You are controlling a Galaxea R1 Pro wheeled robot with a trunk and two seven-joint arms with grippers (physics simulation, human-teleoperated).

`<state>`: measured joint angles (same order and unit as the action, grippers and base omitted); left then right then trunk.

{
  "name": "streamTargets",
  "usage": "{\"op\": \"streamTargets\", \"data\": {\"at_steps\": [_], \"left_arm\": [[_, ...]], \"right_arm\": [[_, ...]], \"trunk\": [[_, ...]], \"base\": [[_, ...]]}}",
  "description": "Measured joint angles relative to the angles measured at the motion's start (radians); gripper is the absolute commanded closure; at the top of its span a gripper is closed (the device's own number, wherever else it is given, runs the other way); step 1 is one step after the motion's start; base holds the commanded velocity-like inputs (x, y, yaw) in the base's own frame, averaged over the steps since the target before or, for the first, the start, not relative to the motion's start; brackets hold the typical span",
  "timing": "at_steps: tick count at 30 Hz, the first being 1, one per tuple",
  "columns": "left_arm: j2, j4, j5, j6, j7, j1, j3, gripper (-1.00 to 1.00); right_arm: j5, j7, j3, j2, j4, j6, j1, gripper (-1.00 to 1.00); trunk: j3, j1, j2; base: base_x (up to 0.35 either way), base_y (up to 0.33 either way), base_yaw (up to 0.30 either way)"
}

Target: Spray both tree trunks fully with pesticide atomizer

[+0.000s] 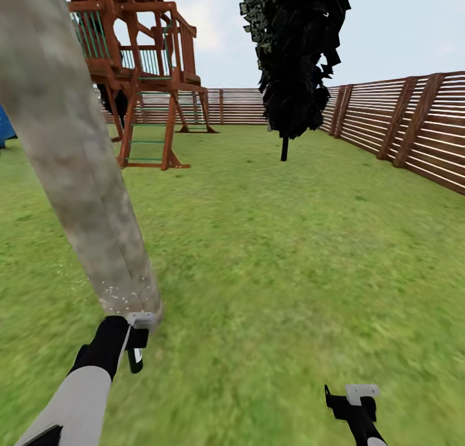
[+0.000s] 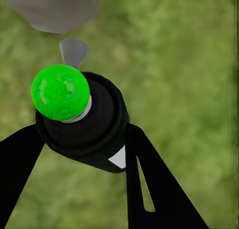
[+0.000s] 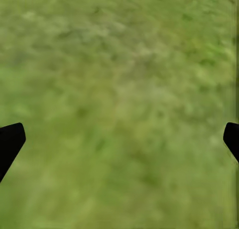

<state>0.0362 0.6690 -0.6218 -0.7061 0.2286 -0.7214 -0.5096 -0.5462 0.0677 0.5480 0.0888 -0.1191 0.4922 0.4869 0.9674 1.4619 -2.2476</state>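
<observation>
**Left arm at trunk base with atomizer, right arm idle**

Left gripper (image 1: 134, 340) is down low, just beside the foot of the near tree trunk (image 1: 77, 168). Its black fingers (image 2: 149, 179) are clamped on either side of the pesticide atomizer (image 2: 87, 122); the wrist view shows a dark body with a small white patch and a bright green round cap. White pesticide specks (image 1: 119, 295) are scattered on the lowest bark, just above the gripper. Trunk base (image 2: 55, 10) shows grey in the left wrist view, close to the bottle. Right gripper (image 1: 352, 401) hangs over bare grass (image 1: 290, 258), fingertips (image 3: 10, 142) spread wide, holding nothing. Second tree (image 1: 294, 52) stands well off near the slat fence (image 1: 413, 123); the wooden playhouse (image 1: 139, 64) stands behind the near trunk.
</observation>
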Motion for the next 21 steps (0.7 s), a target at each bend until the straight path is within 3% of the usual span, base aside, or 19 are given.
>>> {"op": "streamTargets", "data": {"at_steps": [8,12,14,17,18,21], "left_arm": [[-0.001,0.017,0.002,-0.006,0.0,0.0,-0.001,1.0],[0.002,0.019,0.004,-0.017,0.003,-0.016,-0.001,1.0],[0.004,0.02,0.004,-0.037,0.004,-0.053,0.0,1.0],[0.001,0.024,-0.008,-0.184,0.009,-0.157,0.001,1.0],[-0.004,0.024,0.003,-0.206,0.011,-0.193,0.001,1.0],[-0.009,0.023,0.0,-0.219,0.013,-0.232,0.002,1.0]], "right_arm": [[0.0,0.001,0.0,0.0,-0.001,0.0,0.0,-1.0],[0.0,0.001,0.0,0.001,-0.001,0.0,0.0,-1.0],[0.0,0.001,0.0,0.001,-0.001,0.0,0.0,-1.0],[0.0,0.001,0.0,0.001,-0.001,0.0,0.0,-1.0],[0.0,0.001,0.0,0.001,-0.001,0.0,0.0,-1.0],[0.0,0.001,0.0,0.001,-0.001,0.0,0.0,-1.0]], "trunk": [[0.0,0.001,0.0],[0.0,0.0,0.0],[0.0,0.0,0.0],[0.0,0.0,0.0],[0.0,0.0,0.0],[0.0,0.0,0.0]], "base": [[-0.04,-0.293,0.276],[-0.071,-0.07,0.277],[-0.005,-0.005,0.277],[-0.001,-0.001,0.277],[0.0,0.0,0.277],[0.0,0.0,0.276]]}}
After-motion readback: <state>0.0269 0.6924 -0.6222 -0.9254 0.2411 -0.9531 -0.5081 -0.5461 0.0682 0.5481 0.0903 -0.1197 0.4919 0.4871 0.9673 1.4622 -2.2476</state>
